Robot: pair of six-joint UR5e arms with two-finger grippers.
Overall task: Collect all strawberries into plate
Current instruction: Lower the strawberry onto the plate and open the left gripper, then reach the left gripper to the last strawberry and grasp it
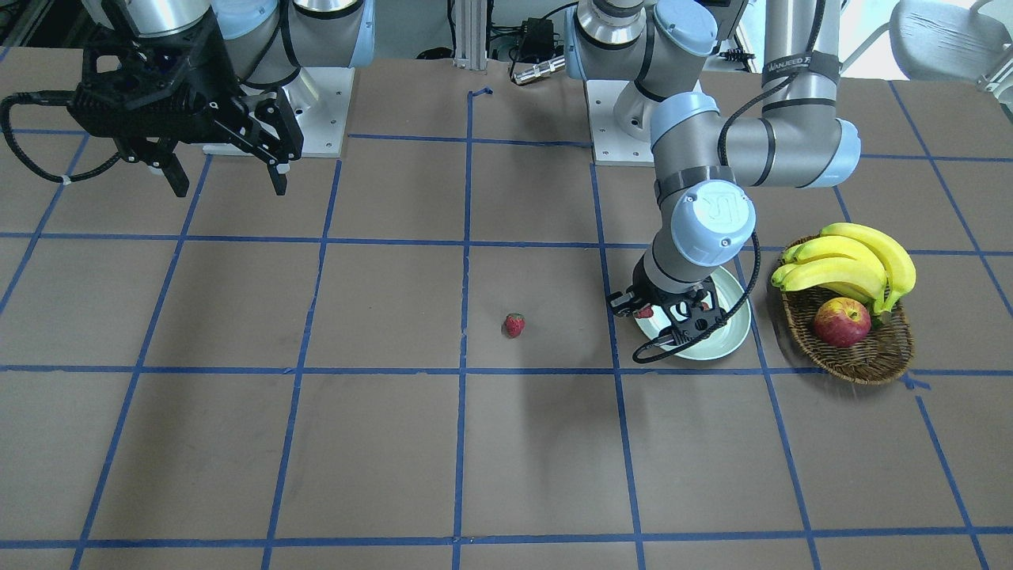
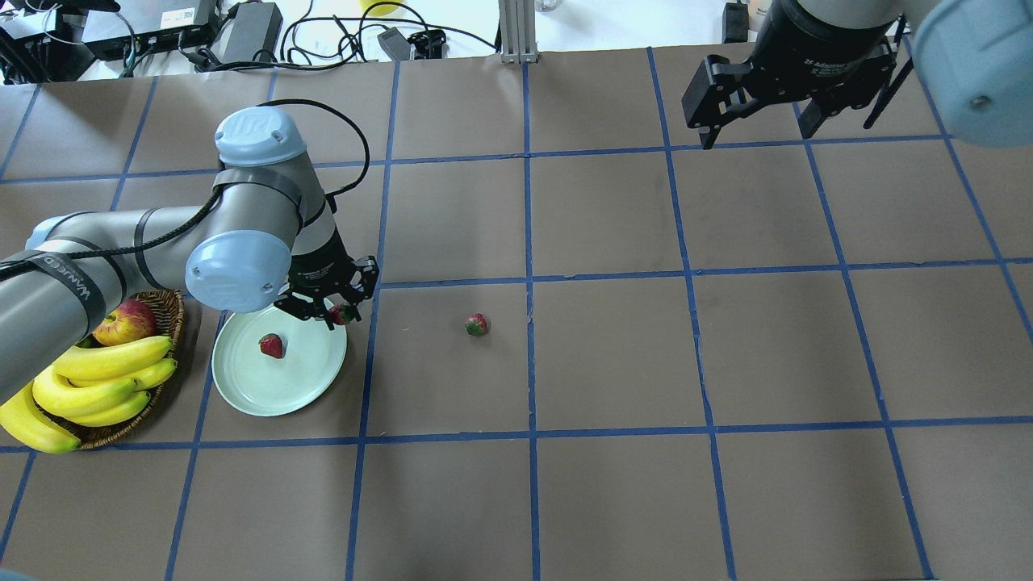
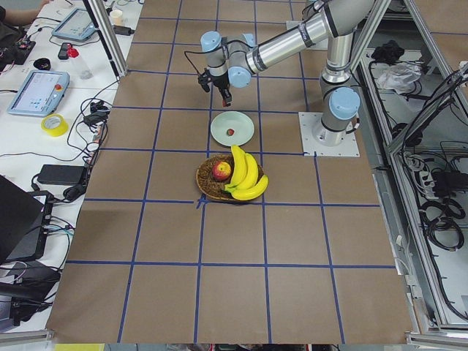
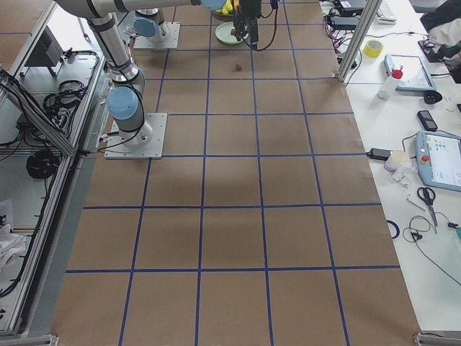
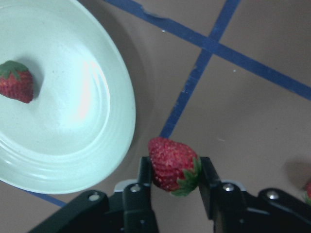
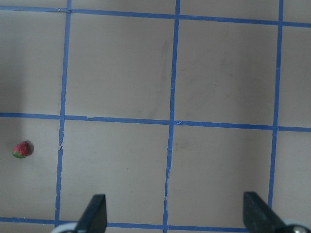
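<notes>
My left gripper (image 5: 172, 179) is shut on a strawberry (image 5: 171, 165) and holds it just beside the rim of the mint-green plate (image 5: 97, 145), over the brown table. In the overhead view the gripper (image 2: 339, 311) is at the plate's (image 2: 303, 383) far right edge. A second strawberry (image 2: 271, 345) lies on the plate, also in the left wrist view (image 5: 16, 87). A third strawberry (image 2: 476, 324) lies on the table right of the plate, but left of it in the front view (image 1: 514, 324). My right gripper (image 2: 754, 121) is open and empty, high above the far right.
A brown wicker basket (image 2: 165, 323) with bananas (image 2: 89, 387) and an apple (image 2: 127, 321) stands left of the plate. Blue tape lines cross the brown table. Cables and power bricks (image 2: 242, 32) lie beyond the far edge.
</notes>
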